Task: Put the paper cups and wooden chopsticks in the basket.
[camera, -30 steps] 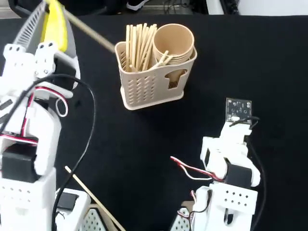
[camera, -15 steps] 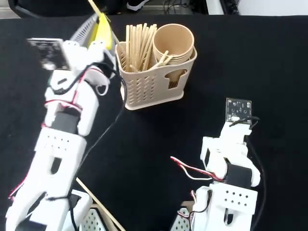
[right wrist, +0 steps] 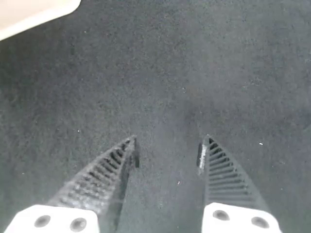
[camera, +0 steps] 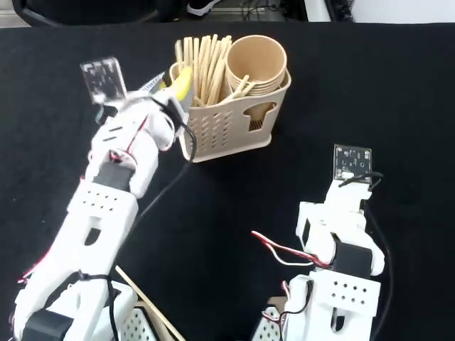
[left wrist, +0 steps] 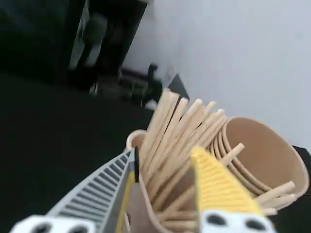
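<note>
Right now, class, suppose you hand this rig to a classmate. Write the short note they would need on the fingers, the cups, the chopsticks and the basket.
Left gripper: fingers open, holding nothing, at the rim of the basket.
Right gripper: fingers open, holding nothing, above the bare table.
Done: the stacked paper cups and a bundle of chopsticks stand in the basket.
Left: a loose chopstick lies on the table by the left arm's base; it has to go into the basket.
</note>
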You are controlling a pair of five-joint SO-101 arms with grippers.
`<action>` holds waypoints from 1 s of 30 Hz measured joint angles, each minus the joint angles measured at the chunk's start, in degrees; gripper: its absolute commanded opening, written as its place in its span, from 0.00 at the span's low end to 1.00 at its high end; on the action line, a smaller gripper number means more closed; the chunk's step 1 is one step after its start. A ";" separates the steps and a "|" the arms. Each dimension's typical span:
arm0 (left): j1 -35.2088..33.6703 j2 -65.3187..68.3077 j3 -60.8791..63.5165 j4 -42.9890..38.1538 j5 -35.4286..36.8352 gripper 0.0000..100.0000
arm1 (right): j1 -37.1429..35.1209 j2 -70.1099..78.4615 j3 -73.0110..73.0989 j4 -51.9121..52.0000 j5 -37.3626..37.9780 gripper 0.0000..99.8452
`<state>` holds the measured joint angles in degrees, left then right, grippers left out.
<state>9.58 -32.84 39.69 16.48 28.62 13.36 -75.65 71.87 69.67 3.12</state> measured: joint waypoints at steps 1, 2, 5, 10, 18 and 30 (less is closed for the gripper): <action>0.00 0.00 -3.52 6.95 2.37 0.36 | 0.00 0.00 0.00 0.00 0.00 0.21; 0.00 0.00 -7.47 14.07 4.22 0.36 | 0.00 0.00 0.00 0.00 0.00 0.21; 0.00 0.00 -19.43 35.69 9.23 0.36 | 0.00 0.00 0.00 0.00 0.00 0.21; -4.40 0.09 -29.19 61.98 15.91 0.36 | 0.00 0.00 0.00 0.00 0.00 0.21; -18.29 0.09 -14.59 69.36 4.22 0.36 | 0.00 0.00 0.00 0.00 0.00 0.21; -26.81 0.09 12.40 63.03 -4.92 0.36 | 0.00 0.00 0.00 0.00 0.00 0.21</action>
<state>-17.23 -32.75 52.09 79.52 23.69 13.36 -75.65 71.87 69.67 3.12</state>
